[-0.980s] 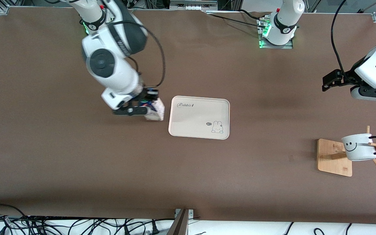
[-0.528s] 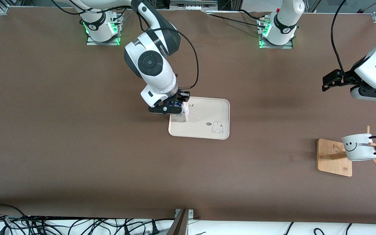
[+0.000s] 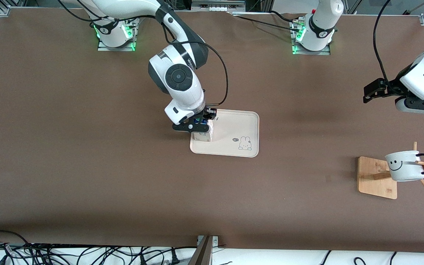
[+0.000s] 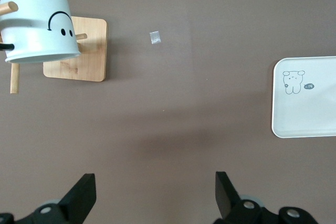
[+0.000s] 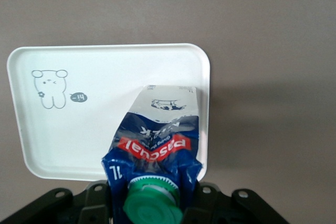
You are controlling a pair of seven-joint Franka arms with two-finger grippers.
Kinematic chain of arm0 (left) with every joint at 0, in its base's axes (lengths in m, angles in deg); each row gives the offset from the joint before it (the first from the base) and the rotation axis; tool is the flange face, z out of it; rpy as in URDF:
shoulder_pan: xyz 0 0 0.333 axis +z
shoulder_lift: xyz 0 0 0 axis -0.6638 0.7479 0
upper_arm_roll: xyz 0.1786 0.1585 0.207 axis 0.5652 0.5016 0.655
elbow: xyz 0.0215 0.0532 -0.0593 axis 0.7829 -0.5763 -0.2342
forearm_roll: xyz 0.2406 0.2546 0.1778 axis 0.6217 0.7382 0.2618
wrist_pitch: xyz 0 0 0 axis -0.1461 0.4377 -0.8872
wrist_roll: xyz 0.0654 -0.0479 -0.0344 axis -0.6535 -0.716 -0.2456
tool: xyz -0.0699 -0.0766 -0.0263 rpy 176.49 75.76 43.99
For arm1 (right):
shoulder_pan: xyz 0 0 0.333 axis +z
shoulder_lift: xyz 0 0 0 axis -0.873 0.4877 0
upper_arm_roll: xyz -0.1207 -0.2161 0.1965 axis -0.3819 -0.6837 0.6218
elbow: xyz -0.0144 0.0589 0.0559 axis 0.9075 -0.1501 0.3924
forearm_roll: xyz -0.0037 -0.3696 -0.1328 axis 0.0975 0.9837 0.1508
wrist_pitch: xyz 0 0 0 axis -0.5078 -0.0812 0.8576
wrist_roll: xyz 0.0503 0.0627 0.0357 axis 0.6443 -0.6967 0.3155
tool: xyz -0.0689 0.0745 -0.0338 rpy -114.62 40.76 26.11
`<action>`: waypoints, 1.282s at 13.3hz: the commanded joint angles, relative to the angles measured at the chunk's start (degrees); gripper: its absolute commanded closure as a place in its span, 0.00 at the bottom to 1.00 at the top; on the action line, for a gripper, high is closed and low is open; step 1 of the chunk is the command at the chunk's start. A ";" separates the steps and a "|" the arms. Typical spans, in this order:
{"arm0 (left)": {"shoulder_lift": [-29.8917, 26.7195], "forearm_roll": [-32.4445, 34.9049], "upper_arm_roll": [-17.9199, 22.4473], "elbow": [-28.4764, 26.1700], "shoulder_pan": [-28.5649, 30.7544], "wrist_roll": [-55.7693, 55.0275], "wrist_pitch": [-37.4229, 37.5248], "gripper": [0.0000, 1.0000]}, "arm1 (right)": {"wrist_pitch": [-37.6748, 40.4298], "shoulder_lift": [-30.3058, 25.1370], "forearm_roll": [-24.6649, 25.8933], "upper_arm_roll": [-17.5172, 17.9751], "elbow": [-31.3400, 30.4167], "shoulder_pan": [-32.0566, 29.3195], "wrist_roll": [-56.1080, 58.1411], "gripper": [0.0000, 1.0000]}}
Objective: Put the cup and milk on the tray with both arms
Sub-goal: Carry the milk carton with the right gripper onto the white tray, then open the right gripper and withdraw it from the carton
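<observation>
Your right gripper has its fingers clamped on the gable-top milk, at the flat cream tray's 9 o'clock edge. Your left gripper waits, fingers apart; the glossy cup hangs on the wooden rack.

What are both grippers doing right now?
Left gripper: open, empty, waiting over bare table.
Right gripper: shut on the milk, over the tray.
</observation>
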 commanded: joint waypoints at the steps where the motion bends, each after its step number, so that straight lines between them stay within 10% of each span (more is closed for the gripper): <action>1: 0.91 -1.01 -0.03 2.18 0.18 -0.21 1.46 0.00 | -0.27 1.58 1.39 -0.68 1.80 1.03 -1.55 0.37; 3: 0.91 -0.75 -0.03 2.71 -0.26 0.41 1.46 0.00 | -0.27 1.58 1.39 -0.68 1.80 0.94 -2.68 0.00; 17: 10.05 -2.59 -0.12 15.19 -0.97 -1.17 8.31 0.00 | 16.66 -17.04 0.42 -1.39 1.98 -8.98 4.76 0.00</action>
